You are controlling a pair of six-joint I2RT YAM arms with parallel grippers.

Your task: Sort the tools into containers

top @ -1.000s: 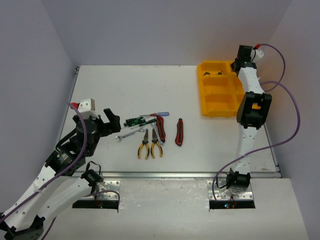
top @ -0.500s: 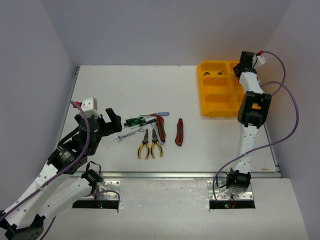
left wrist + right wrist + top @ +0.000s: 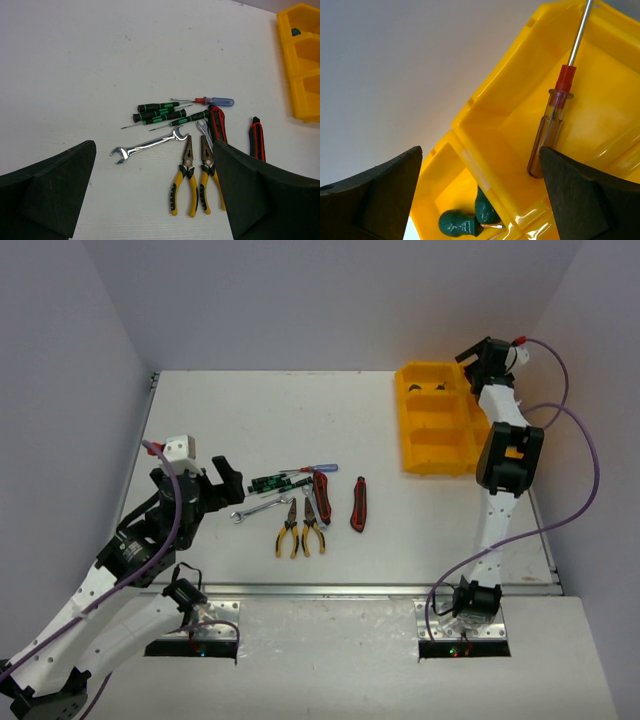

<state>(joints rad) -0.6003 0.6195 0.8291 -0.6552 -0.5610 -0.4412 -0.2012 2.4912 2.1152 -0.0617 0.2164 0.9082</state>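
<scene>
The tools lie in a loose cluster on the white table: green-handled screwdrivers point(image 3: 160, 112), a blue-and-red screwdriver point(image 3: 212, 101), a silver wrench point(image 3: 150, 145), two yellow-handled pliers point(image 3: 184, 176) point(image 3: 206, 172) and two red-and-black cutters point(image 3: 217, 125) point(image 3: 256, 141). My left gripper point(image 3: 218, 488) hovers open just left of the cluster, holding nothing. My right gripper point(image 3: 478, 353) is open over the far right corner of the yellow tray point(image 3: 410, 420). A red-handled screwdriver point(image 3: 555, 120) lies loose in one of the containers below it. Two green handles point(image 3: 465, 222) rest in the neighbouring compartment.
A second wrench point(image 3: 202, 131) pokes out beside the left cutter. The tray stands at the table's far right, close to the right wall. The right arm point(image 3: 505, 455) stretches along the tray's right side.
My right gripper has opened above the tray, and the red-handled screwdriver now lies free in a compartment. The left arm has shifted only slightly.
</scene>
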